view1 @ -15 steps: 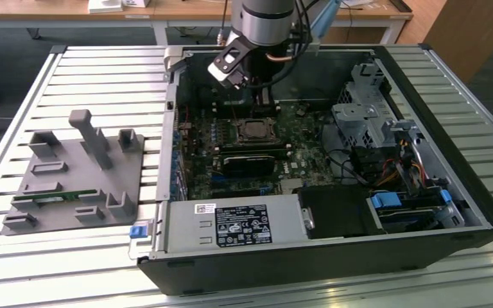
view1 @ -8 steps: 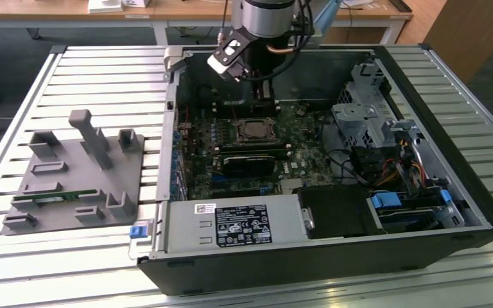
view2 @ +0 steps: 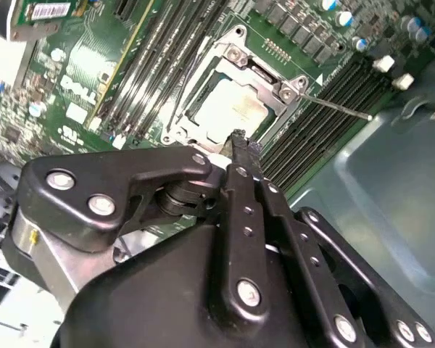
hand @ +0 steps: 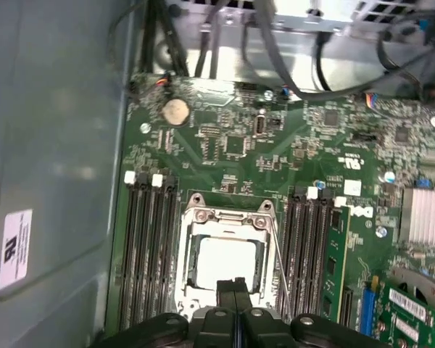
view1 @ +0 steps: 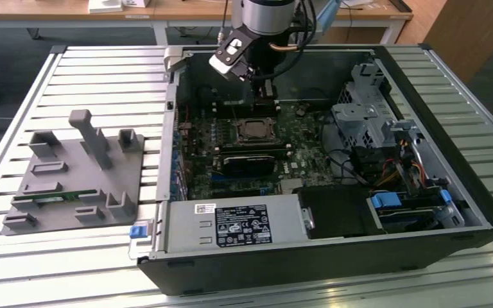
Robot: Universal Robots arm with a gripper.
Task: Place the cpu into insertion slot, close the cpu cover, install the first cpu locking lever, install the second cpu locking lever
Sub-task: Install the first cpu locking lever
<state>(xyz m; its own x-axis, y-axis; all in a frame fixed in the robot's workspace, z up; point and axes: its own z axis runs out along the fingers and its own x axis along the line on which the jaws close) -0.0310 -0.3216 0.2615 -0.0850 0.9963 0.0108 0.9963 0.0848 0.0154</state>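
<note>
First wrist view: cpu [hand: 225,262] directly beyond the joined fingers [hand: 227,290], perhaps just apart.

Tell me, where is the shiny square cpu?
In the first wrist view the cpu sits in the insertion slot, between rows of long black slots, just ahead of the gripper.

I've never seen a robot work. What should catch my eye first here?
The black open computer case on the slatted metal table, with the robot's black pincer poised inside. In both wrist views the shut pincer hangs over the silvery square cpu, framed by the silver metal cpu cover on the green circuit board.
</note>
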